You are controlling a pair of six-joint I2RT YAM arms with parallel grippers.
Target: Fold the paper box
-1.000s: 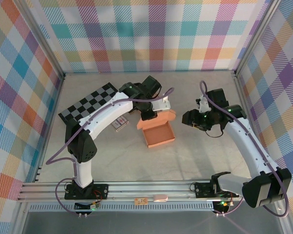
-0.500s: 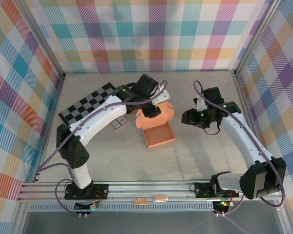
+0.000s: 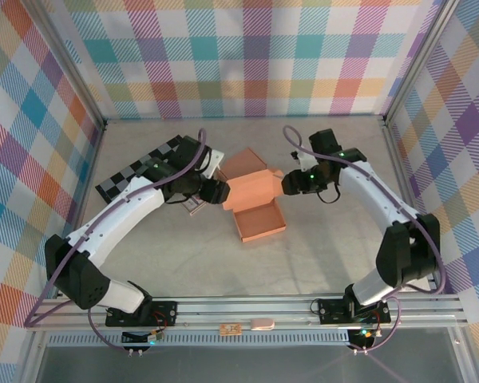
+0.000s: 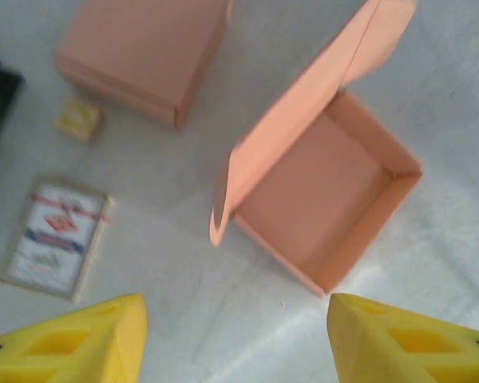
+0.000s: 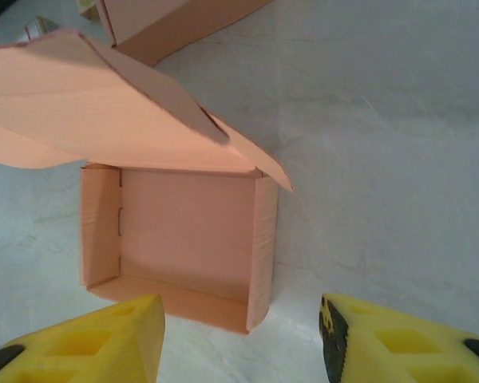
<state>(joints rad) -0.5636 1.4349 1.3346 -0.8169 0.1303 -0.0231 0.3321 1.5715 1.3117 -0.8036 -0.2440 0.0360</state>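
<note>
At the middle of the grey table (image 3: 319, 255) sits the orange paper box (image 3: 262, 222). Its tray (image 5: 184, 239) is open to the ceiling and empty, and its lid (image 3: 251, 190) stands raised from the far edge, tilted back from the tray rather than lying flat. One side flap (image 5: 259, 159) of the lid hangs out past the tray's corner.

2 arms reach in toward the paper box, 1 from each side. The left gripper (image 3: 218, 191) hovers just left of the lid; from the left wrist camera its 2 yellow fingers (image 4: 88, 339) are spread wide with nothing between them, and the paper box lies ahead of them, apart. The right gripper (image 3: 286, 183) hangs just right of the lid; its yellow fingers (image 5: 399, 335) are likewise spread and hold nothing, with the near wall of the tray ahead of the tips and no contact that I can see.

Just behind the paper box rests a second orange box (image 3: 241, 163), closed. Left of the paper box lies a small printed card packet (image 3: 195, 204), flat on the table, and near it a tiny yellowish block (image 4: 80, 120), too blurred to name. Farther left of the paper box stretches a black-and-white checkerboard mat (image 3: 132, 177).
</note>
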